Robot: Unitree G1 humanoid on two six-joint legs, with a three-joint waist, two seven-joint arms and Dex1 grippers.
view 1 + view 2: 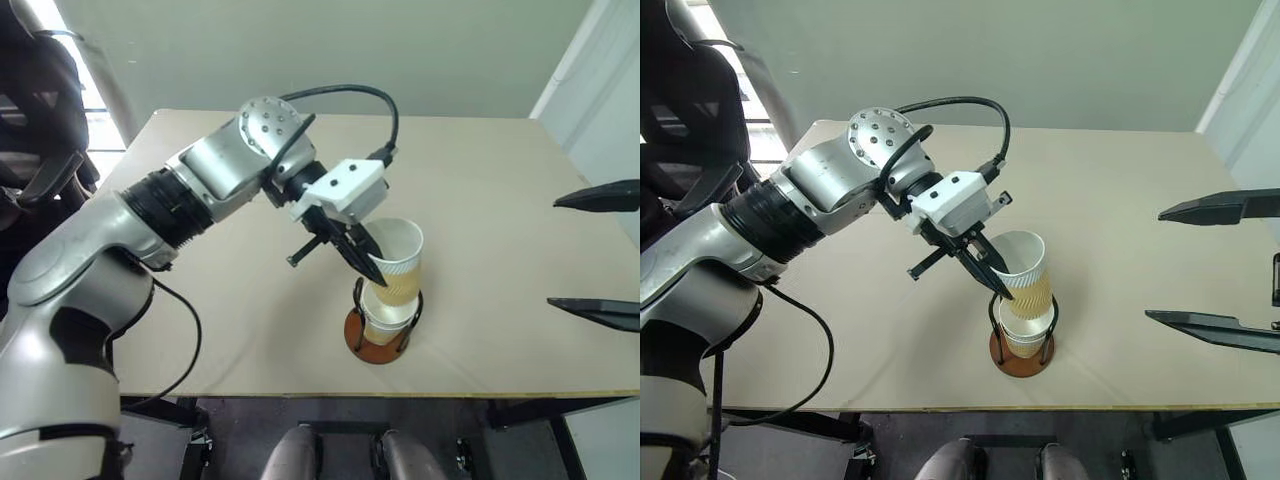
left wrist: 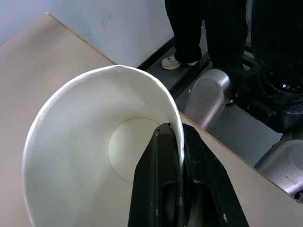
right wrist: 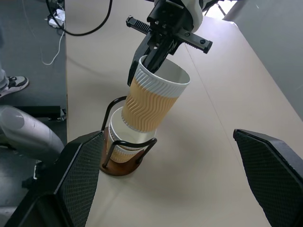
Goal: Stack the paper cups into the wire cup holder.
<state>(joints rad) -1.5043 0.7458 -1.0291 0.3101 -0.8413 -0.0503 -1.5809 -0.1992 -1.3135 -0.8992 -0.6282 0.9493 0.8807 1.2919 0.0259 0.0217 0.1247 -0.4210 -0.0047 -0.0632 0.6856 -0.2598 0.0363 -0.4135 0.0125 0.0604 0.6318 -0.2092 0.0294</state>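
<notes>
A tan-yellow ribbed paper cup [image 3: 154, 101], white inside, hangs tilted over the wire cup holder [image 1: 375, 345]. My left gripper [image 1: 372, 268] is shut on its rim, one finger [image 2: 156, 189] inside the cup and one outside. The held cup's bottom dips into the mouth of another paper cup [image 3: 120, 142] that stands between the holder's black wire loops on the reddish-brown disc. My right gripper [image 1: 1155, 265] hovers open and empty to the right of the holder, well clear of it.
The holder stands near the front edge of a beige table [image 1: 500, 180]. A dark chair [image 1: 40, 100] is off the table's left side. A person's legs [image 2: 189, 28] stand on the floor beyond the table edge.
</notes>
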